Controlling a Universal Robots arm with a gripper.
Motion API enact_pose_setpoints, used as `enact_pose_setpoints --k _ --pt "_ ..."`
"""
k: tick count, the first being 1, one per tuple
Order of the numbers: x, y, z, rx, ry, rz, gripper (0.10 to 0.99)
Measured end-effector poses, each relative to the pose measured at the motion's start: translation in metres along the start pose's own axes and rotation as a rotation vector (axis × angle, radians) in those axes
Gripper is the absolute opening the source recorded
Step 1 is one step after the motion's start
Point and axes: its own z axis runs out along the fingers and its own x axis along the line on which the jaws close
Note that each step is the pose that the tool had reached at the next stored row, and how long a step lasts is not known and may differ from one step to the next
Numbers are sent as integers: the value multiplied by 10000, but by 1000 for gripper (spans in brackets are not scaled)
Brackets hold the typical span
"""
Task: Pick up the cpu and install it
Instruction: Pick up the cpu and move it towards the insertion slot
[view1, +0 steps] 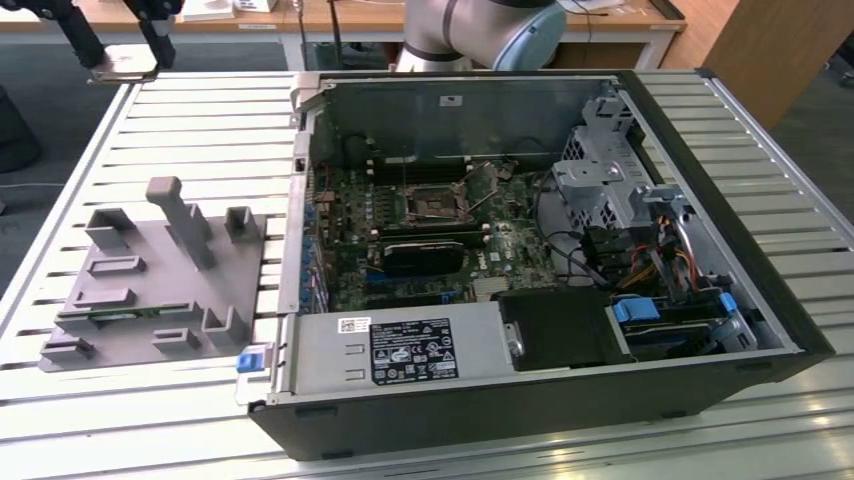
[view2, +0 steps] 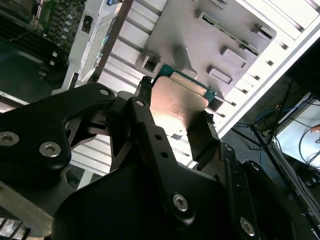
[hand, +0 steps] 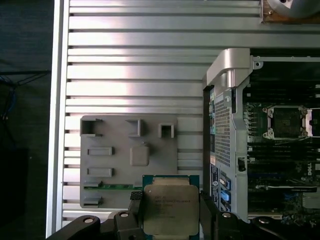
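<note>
While the gripper (hand: 171, 214) hangs outside the open computer case (view1: 747, 260), its two black fingers (hand: 135, 212) are clamped on opposite edges of the cpu (hand: 170, 207). Both wrist views show the silver-grey metal top facing up, with a thin green rim around it. The chip is therefore not in the case. It is held off the case's side panel edge, over the slatted aluminium table (view1: 200, 130) and over the corner of the grey holder tray (hand: 115, 175) that lies beside the case. In the second wrist view the tray and the table slats appear beyond the chip, apart from it. A narrow green memory stick (hand: 112, 186) lies in a slot of that tray, on the part of it away from the case. Inside the case, the motherboard (view1: 400, 240) lies flat on the case floor. The square processor socket (view1: 434, 205) sits near the board's middle, bare, with a metal frame standing tilted just beside it. A grey power supply box (view1: 387, 350) fills the case's near corner in the exterior view. Drive cages and a bundle of coloured cables sit at the case's end towards the exterior view's right. The arm's pale base (view1: 481, 30) stands behind the case's far wall.
</note>
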Motion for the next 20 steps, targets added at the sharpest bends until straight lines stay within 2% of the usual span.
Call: enact_pose_setpoints --k 5,20 --pt "-53 4 -1 0 0 1 537" --pt "-361 13 -4 0 1 0 537"
